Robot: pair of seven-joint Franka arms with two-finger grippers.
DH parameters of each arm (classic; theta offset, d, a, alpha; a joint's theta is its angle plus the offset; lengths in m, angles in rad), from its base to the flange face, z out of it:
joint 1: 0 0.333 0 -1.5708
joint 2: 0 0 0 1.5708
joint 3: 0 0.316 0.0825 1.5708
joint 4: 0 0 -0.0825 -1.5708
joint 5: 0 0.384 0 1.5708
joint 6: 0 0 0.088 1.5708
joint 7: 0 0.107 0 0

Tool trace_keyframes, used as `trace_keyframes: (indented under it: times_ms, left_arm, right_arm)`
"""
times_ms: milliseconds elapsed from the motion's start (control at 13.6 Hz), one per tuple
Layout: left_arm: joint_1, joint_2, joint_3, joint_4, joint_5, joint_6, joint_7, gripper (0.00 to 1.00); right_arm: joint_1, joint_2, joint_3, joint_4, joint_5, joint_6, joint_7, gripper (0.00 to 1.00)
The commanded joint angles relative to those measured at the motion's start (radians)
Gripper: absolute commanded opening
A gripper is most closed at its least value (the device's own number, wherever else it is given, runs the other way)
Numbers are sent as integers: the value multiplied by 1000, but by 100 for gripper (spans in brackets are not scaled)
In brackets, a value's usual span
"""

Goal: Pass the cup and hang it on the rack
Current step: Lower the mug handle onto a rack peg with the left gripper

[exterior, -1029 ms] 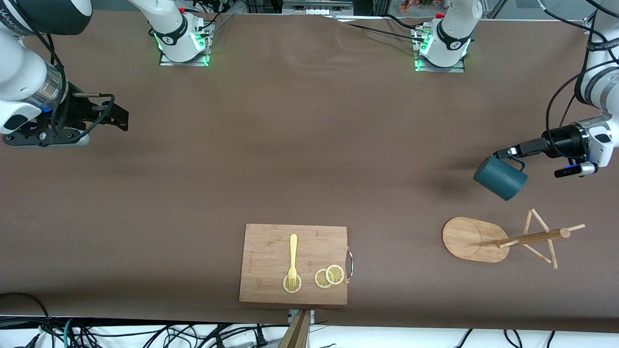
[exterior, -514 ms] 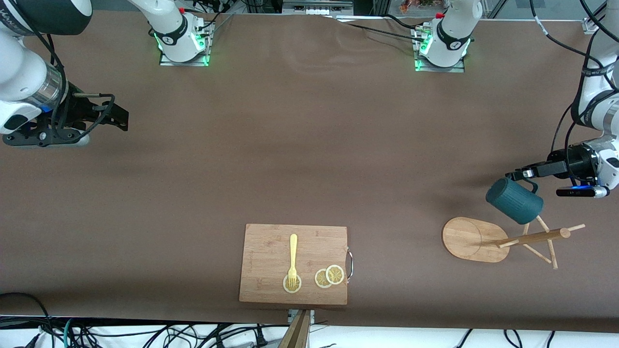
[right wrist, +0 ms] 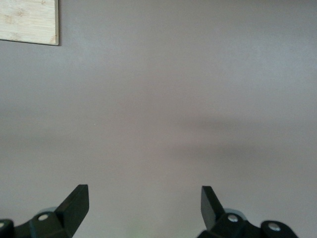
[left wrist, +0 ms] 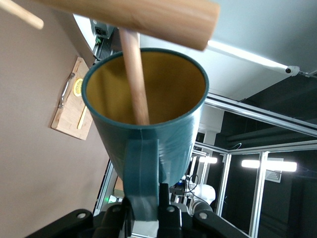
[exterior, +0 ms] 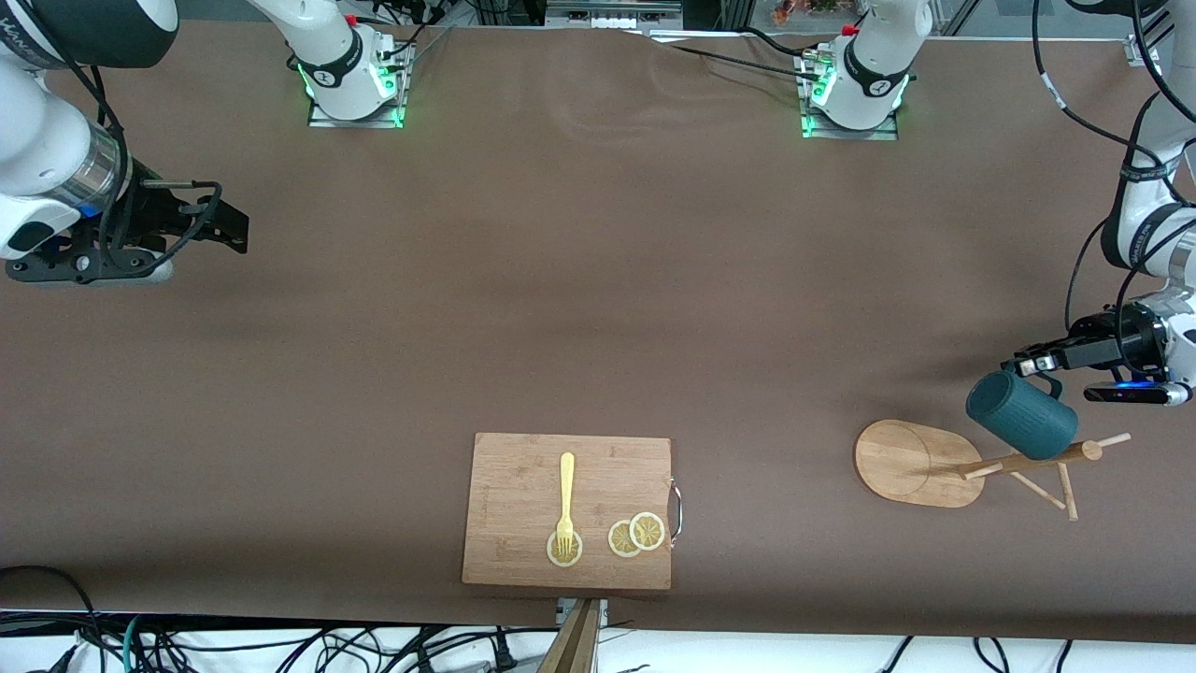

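Note:
The dark teal cup [exterior: 1021, 415] hangs tilted in the air from my left gripper [exterior: 1028, 362], which is shut on its loop handle [left wrist: 141, 178]. The cup is over the upper pegs of the bamboo rack [exterior: 1028, 460], which stands at the left arm's end of the table on its oval base [exterior: 902, 463]. In the left wrist view the cup's yellow-tan inside [left wrist: 163, 84] faces the rack's pole [left wrist: 143, 17], and a thin peg [left wrist: 133, 74] crosses in front of its mouth. My right gripper [exterior: 220, 229] is open and empty over bare table at the right arm's end and waits.
A rectangular bamboo cutting board [exterior: 523, 486] lies near the front edge at mid-table, with a yellow fork [exterior: 565, 500] and lemon slices [exterior: 636, 534] on it. Its corner shows in the right wrist view [right wrist: 27, 21]. Brown cloth covers the table.
My left gripper has carried the cup toward the front camera and the table's end, from beside the rack to over its pegs. The right arm has not moved.

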Motion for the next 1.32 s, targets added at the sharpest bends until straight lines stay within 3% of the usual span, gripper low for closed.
trace_keyframes:
  times_ms: [0,367,661,735,882,1029,1249]
  left_arm:
    - [17,43,-9,43,-48,-32,-10,0]
    - [31,86,-9,42,-96,-62,-3,6]
    - [38,123,-9,40,-126,-78,1,28]
    - [38,125,-9,40,-135,-80,1,45]
    - [40,126,-9,40,-129,-82,1,100]
    - [40,116,-7,39,-100,-95,7,100]
    - [41,62,-4,39,92,-129,7,100]
  right_arm:
    - [-11,-20,11,-22,-12,5,0,100]
    - [-11,-20,10,-22,-12,7,0,100]
    - [-12,-20,10,-22,-10,7,0,100]
    - [-12,-20,10,-22,-10,7,0,100]
    - [-11,-20,10,-22,-10,7,0,100]
    - [-12,-20,10,-22,-10,7,0,100]
    - [-12,-20,10,-22,-10,7,0,100]
